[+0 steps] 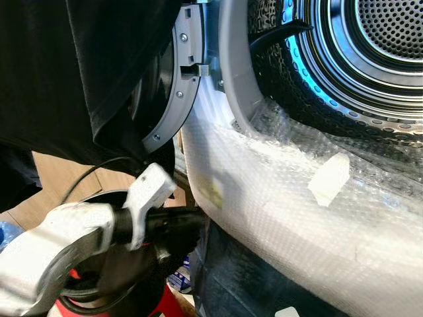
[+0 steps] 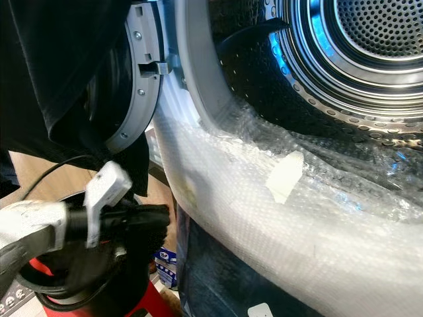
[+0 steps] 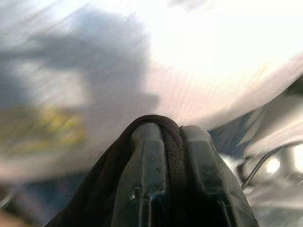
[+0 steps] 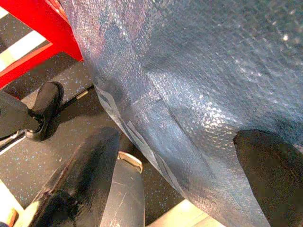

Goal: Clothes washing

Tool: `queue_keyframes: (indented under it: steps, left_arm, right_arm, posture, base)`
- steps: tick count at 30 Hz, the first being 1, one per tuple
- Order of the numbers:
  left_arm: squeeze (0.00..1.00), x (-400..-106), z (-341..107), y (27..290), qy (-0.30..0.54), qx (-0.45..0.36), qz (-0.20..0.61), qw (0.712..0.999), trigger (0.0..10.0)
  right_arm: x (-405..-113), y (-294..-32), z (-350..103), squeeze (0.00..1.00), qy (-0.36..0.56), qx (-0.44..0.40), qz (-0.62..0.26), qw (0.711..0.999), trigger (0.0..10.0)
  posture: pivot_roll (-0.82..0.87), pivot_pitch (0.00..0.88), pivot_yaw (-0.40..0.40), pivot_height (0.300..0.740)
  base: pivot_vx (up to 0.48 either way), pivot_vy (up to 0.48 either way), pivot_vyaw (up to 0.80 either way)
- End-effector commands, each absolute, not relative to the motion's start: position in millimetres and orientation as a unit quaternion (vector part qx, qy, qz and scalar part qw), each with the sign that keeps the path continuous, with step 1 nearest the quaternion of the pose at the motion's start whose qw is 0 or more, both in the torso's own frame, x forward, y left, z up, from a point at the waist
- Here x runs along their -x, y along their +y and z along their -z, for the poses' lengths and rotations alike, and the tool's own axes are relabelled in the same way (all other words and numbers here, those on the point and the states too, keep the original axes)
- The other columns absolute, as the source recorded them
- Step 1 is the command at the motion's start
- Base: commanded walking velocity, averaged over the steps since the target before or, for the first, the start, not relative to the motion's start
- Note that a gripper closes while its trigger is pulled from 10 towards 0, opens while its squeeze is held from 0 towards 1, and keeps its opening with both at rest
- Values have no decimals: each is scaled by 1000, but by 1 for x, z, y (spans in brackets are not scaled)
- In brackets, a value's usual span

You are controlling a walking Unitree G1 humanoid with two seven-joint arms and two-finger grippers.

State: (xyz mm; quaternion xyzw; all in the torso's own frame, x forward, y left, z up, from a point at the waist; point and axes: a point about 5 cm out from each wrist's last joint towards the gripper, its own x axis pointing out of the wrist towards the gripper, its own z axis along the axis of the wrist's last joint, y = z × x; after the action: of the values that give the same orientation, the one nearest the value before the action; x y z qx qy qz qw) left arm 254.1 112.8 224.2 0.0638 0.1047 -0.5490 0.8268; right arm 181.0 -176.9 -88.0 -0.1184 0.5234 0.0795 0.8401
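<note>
Left gripper (image 3: 163, 137) fingers clamped on black cloth (image 1: 73, 72) beside open drum (image 1: 370, 59). Right gripper (image 4: 189, 165) fingers apart near blue wrap (image 4: 189, 71).

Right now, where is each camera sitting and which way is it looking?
Left eye view: on the head, looking down at the washing machine's drum, bubble wrap and black garment; the left arm shows.
Right eye view: beside it, same scene; the left gripper shows.
Left wrist view: along the left gripper's fingers, pinching black cloth, facing the blurred white front.
Right wrist view: along the open right gripper, facing blue wrap and floor.
Both eyes share the drum.
</note>
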Motion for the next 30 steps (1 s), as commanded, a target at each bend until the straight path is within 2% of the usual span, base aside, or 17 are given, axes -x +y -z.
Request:
queue_keyframes:
  steps: [1, 3, 4, 7, 8, 11, 18, 24, 29, 30]
  left_arm:
    - [0, -253, -229, 99, 84, -63, 582, 806, 0]
    - [0, -253, -227, 88, 80, -56, 603, 792, 0]
    - [0, -251, -224, 74, 80, -51, 625, 775, 0]
    - [0, -251, -222, 61, 78, -41, 640, 763, 0]
    - [0, -249, -217, 51, 79, -28, 655, 751, 0]
    - [0, -250, -203, 47, 88, -18, 658, 748, 0]
    - [0, -248, -164, 78, 158, -11, 603, 782, 0]
    - [0, -245, -144, 103, 186, 5, 556, 810, 0]
    - [0, -242, -136, 113, 196, 9, 540, 818, 0]
    - [0, -238, -132, 116, 202, 12, 541, 816, 0]
  right_arm:
    - [-187, -173, 85, 0, 510, 114, -82, 849, 10000]
    - [-187, -173, 85, 0, 510, 114, -81, 849, 10000]
    - [-188, -173, 85, 0, 509, 113, -81, 849, 10000]
    - [-188, -173, 85, 0, 509, 113, -81, 850, 10000]
    - [-189, -173, 84, 0, 508, 114, -81, 850, 10000]
    - [-190, -174, 84, 0, 507, 115, -81, 850, 10000]
    - [-188, -179, 84, 0, 506, 121, -104, 848, 10000]
    - [-179, -170, 85, 0, 495, 163, -255, 814, 10000]
    - [-178, -174, 83, 0, 489, 161, -315, 797, 10000]
    - [-180, -176, 78, 0, 477, 155, -353, 790, 10000]
  posture:
    - [232, 0, 16, 740]
    - [222, 0, 17, 740]
    - [222, 0, 17, 740]
    - [215, 0, 14, 740]
    - [213, 0, 10, 740]
    - [206, 0, 10, 740]
    - [204, 0, 12, 740]
    - [198, 0, 8, 740]
    - [195, 0, 2, 740]
    - [182, 0, 1, 740]
  base:
    - [0, 0, 0]
    - [0, 0, 0]
    - [0, 0, 0]
    - [0, 0, 0]
    - [0, 0, 0]
    - [0, 0, 0]
    - [0, 0, 0]
    - [0, 0, 0]
    - [0, 0, 0]
    - [0, 0, 0]
